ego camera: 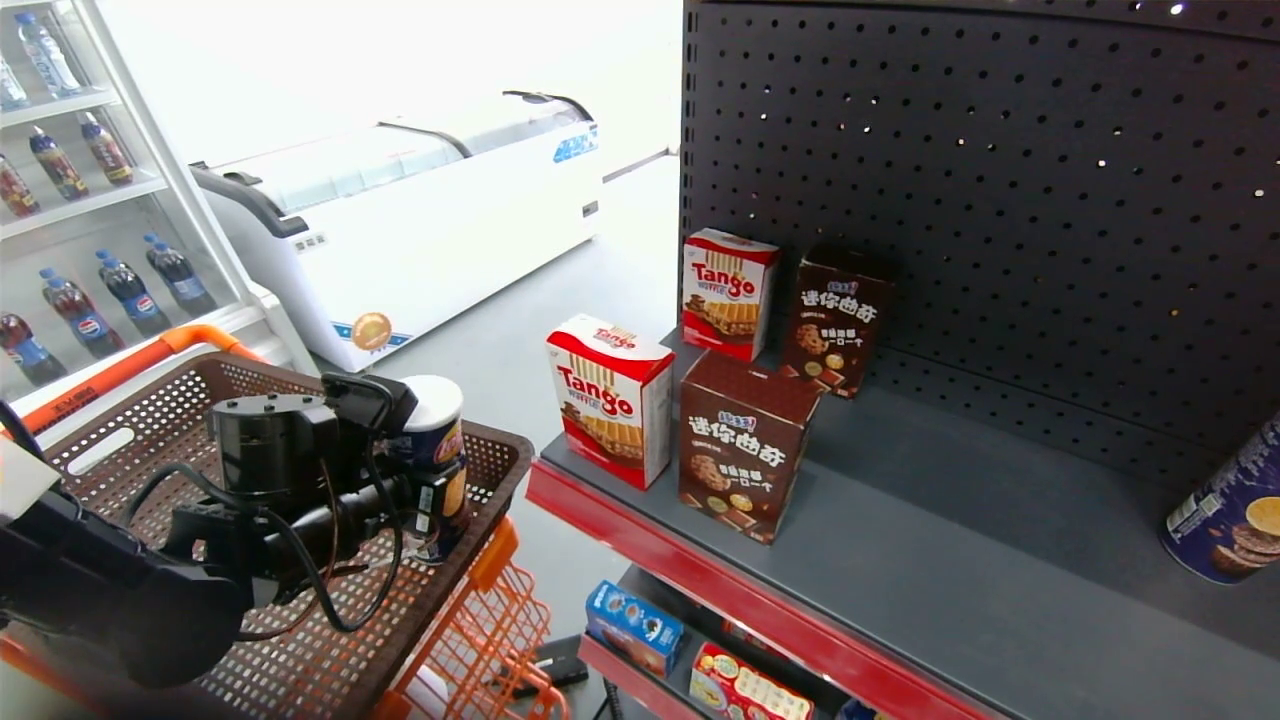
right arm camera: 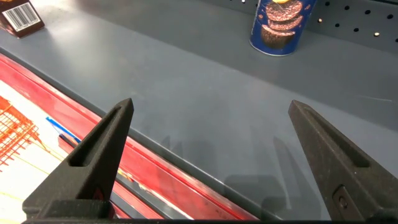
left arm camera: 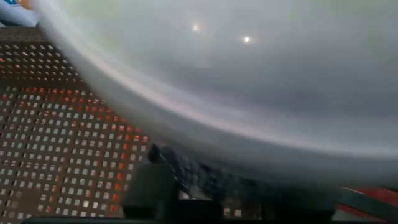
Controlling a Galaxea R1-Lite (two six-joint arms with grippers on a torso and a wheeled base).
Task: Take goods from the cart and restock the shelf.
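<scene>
My left gripper [ego camera: 428, 478] is shut on a blue snack can [ego camera: 440, 445] with a white lid, held upright above the brown cart basket [ego camera: 130, 420]. In the left wrist view the can's pale lid [left arm camera: 249, 81] looms close, with the basket mesh [left arm camera: 56, 143] below. The right gripper [right arm camera: 211, 106] hangs open over the bare grey shelf board [right arm camera: 205, 81], nothing between its fingers. Another blue can [right arm camera: 278, 25] stands at the back of that shelf [ego camera: 950, 560], at its right end [ego camera: 1225, 510].
Two red-and-white wafer boxes [ego camera: 610, 400] [ego camera: 728, 292] and two brown cookie boxes [ego camera: 742, 445] [ego camera: 836, 318] stand at the shelf's left end before the pegboard. Lower shelves hold boxes [ego camera: 635, 625]. A chest freezer [ego camera: 420, 210] and a drinks fridge [ego camera: 80, 200] stand behind the cart.
</scene>
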